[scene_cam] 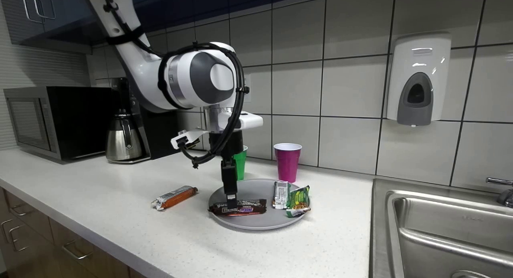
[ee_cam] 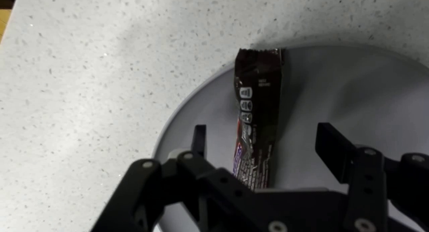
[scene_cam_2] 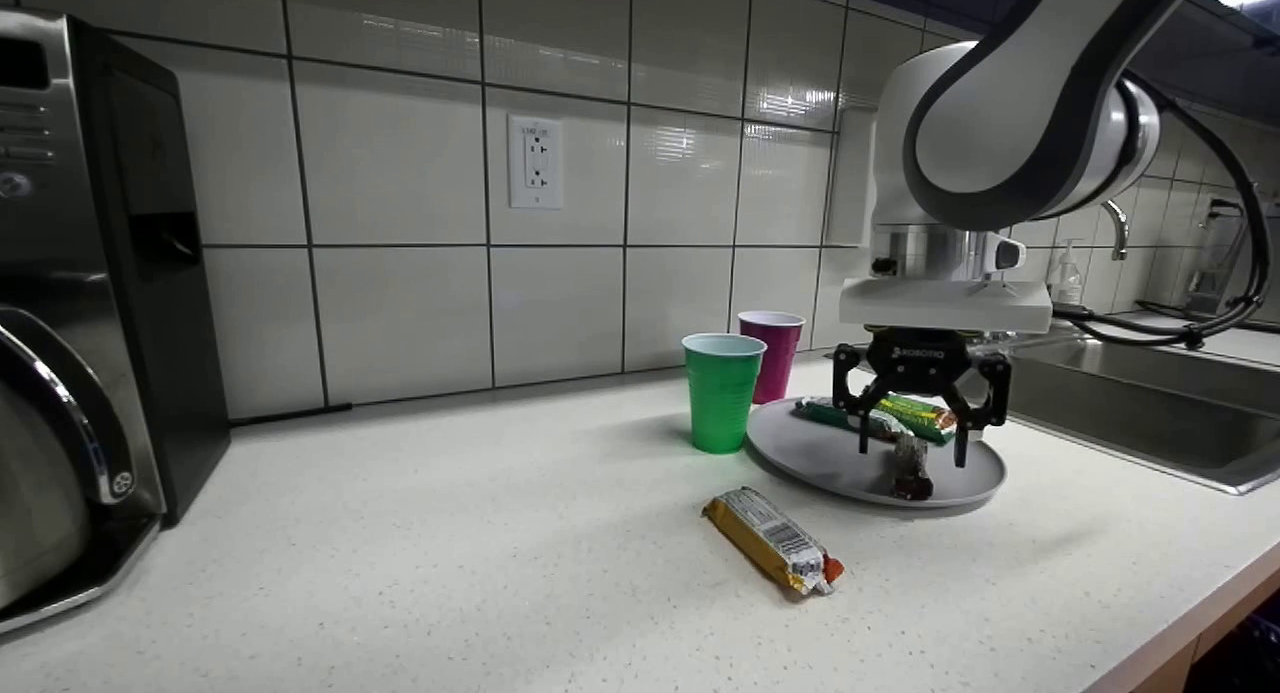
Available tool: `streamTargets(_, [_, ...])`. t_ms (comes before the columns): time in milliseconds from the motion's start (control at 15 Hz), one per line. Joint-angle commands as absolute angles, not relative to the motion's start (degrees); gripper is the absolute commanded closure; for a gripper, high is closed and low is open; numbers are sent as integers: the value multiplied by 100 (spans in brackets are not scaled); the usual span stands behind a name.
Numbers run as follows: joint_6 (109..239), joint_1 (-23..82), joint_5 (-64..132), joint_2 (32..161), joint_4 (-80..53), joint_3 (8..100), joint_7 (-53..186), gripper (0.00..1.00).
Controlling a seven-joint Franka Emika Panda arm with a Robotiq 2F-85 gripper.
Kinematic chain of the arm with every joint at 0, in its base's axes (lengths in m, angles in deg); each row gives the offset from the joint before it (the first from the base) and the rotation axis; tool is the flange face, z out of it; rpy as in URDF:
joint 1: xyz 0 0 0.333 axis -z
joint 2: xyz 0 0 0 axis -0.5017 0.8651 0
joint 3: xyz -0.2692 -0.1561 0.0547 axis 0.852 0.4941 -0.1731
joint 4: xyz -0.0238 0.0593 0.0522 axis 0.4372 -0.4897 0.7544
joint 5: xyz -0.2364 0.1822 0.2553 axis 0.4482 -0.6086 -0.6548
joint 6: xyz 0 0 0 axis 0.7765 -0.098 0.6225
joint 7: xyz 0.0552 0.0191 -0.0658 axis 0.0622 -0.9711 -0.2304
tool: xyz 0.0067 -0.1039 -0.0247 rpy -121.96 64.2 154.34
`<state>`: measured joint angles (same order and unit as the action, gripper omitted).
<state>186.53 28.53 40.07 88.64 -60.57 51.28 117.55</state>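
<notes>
My gripper (scene_cam_2: pixel 912 455) points straight down over a grey plate (scene_cam: pixel 256 227), which shows in both exterior views. It is open. Its fingers stand on either side of a dark brown snack bar (ee_cam: pixel 258 114) with a gap on each side in the wrist view. The bar lies on the plate near its rim, and its near end is hidden behind the gripper body. A silver-wrapped bar (scene_cam: pixel 281 193) and a green packet (scene_cam: pixel 298 199) lie on the plate's other side. An orange-and-silver bar (scene_cam_2: pixel 770 543) lies on the counter beside the plate.
A green cup (scene_cam_2: pixel 722 393) and a magenta cup (scene_cam: pixel 287 162) stand behind the plate near the tiled wall. A metal sink (scene_cam: pixel 461 230) lies to one side. A steel carafe (scene_cam: pixel 123 137) and a microwave (scene_cam: pixel 76 121) stand on the opposite side.
</notes>
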Motion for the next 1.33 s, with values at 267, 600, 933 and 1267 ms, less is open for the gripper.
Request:
streamTargets(267, [18577, 2724, 4183, 8665, -6100, 5226, 11766, 0])
streamTargets(600, [18486, 2566, 4280, 8531, -6102, 5101, 11525, 0])
streamTargets(933, [18481, 2385, 4193, 8485, -6049, 4946, 11208, 0])
streamTargets(1267, [18489, 2254, 4136, 8489, -6011, 4768, 10896, 0])
